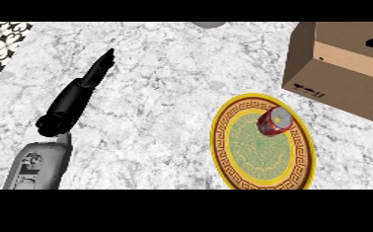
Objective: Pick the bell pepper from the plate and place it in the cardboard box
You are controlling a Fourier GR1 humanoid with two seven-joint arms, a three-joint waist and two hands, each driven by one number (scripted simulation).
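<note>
The pepper (275, 121), red with a grey cut face turned up, lies on the plate (237, 169), near that plate's upper right rim. The plate sits toward the counter's (160, 97) lower right part. The box (331, 68) stands at the counter's right edge, just beyond the plate and apart from it; its opening is not clearly in view, so I cannot tell what it holds.

As the things lie, the pepper is on the plate and not in the box, so by my judgement the pick is the step at hand. No hand is near the pepper.

The left hand (93, 75) shows over the counter's left part, well apart from the plate, its fingers straight and pressed together, pointing toward the far edge. It holds nothing, and I cannot tell whether it touches the counter. The right hand shows nowhere.

The next move likely calls for a hand to come over the plate's upper right rim, spread round the pepper and close on it, then lift clear of the rim before carrying it to the box.
</note>
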